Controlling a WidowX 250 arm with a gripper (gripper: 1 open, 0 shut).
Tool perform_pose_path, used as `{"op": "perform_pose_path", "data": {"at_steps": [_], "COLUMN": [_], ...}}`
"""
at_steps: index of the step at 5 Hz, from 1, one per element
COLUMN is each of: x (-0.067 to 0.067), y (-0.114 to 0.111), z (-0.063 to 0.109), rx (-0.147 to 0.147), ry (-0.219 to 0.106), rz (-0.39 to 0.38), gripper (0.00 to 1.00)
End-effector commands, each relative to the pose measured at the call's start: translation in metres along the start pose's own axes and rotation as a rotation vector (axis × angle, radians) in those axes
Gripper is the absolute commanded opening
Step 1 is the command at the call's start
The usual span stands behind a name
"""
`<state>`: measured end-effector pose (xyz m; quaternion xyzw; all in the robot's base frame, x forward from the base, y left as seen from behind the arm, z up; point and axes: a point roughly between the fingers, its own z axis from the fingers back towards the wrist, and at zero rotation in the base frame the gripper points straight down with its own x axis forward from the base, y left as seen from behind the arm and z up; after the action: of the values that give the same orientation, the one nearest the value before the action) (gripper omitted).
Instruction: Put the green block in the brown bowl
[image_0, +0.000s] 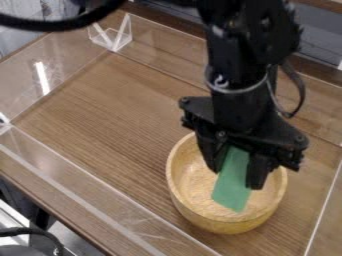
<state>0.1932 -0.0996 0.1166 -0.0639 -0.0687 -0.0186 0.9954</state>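
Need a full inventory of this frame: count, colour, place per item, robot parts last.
green block: 1, bright green, held tilted in the gripper, lower end down inside the bowl.
brown bowl: 1, light brown wood, right front of the table, under the gripper.
table: 1, brown wood grain, fills most of the view.
clear wall panels: see-through, standing around the table edges.
clear bracket: 1, transparent, far side, left of the arm.
gripper: 1, black, pointing down over the bowl, shut on the green block.
arm: 1, black, coming down from the top of the view.
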Motion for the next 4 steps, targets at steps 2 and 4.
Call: {"op": "perform_pose_path", "data": {"at_steps": [2, 4], "x": [-0.0011, -0.0058], "y": [-0.0018, 0.0038], "z": [-0.0041, -0.0030], "rx": [-0.020, -0.030], "ry": [-0.021, 0.004], "rz": [0.008, 0.037], "gripper": [0.00, 0.00]}}
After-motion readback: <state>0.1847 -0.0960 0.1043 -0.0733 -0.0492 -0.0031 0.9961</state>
